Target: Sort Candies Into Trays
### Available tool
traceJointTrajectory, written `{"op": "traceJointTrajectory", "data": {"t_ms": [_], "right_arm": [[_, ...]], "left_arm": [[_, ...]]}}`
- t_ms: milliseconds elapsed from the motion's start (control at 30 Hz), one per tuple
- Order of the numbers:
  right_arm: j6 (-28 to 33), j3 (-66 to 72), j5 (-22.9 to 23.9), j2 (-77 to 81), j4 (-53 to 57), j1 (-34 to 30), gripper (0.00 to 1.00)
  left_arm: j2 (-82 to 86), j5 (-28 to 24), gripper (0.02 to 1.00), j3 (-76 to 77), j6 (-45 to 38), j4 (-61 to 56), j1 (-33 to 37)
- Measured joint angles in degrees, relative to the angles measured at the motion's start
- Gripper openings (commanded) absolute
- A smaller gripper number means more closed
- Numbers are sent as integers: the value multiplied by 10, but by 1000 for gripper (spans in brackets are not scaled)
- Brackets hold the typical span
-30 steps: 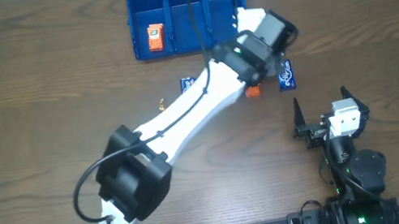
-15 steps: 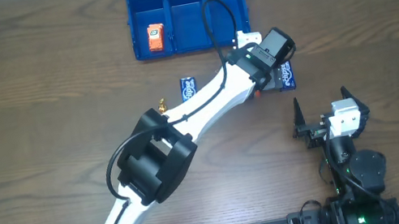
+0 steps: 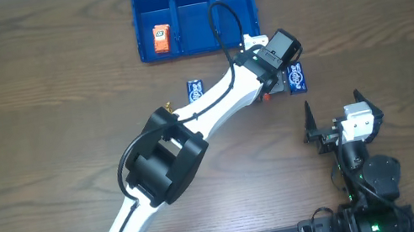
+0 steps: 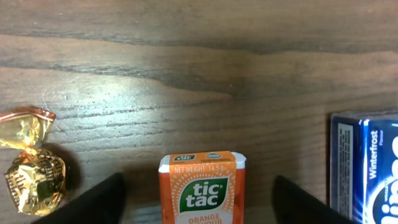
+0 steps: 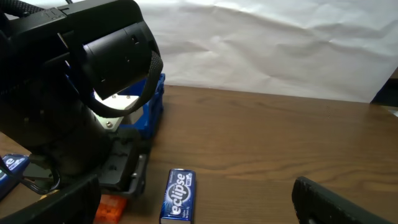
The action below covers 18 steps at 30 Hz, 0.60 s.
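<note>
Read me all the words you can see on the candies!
"tic tac", "ORANGE", "NET WEIGHT 14.5 g": orange box.
"Winterfrost": blue box beside it.
"eclipse": blue pack, right wrist view.
Gold candy: no words seen.
Orange candy in the tray, blue packet, top view: too small to read.

— Where's the white-and-black left arm [image 3: 192, 127]?
— It runs from its base at 7 o'clock toward 1 o'clock, across the middle. The left claw [image 4: 198, 208] points down and is held low, its black fingers [image 4: 99, 202] spread wide.
— And the black right arm [image 3: 362, 170]?
— It's folded above its base at 5 o'clock. The right claw [image 3: 334, 117] is open and aimed at 12 o'clock.
</note>
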State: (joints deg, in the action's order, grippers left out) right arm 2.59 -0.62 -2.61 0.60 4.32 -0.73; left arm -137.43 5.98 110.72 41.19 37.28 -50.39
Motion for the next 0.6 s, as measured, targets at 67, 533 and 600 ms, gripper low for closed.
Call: {"op": "traceJointTrajectory", "data": {"t_ms": [67, 533, 600], "right_arm": [[0, 0, 0, 0, 0, 0, 998], [0, 0, 0, 0, 0, 0, 998], [0, 0, 0, 0, 0, 0, 998]], "left_arm": [[0, -2, 533, 0, -2, 0, 0], [0, -3, 349, 0, -3, 10, 0], [0, -3, 347, 0, -3, 10, 0]]}}
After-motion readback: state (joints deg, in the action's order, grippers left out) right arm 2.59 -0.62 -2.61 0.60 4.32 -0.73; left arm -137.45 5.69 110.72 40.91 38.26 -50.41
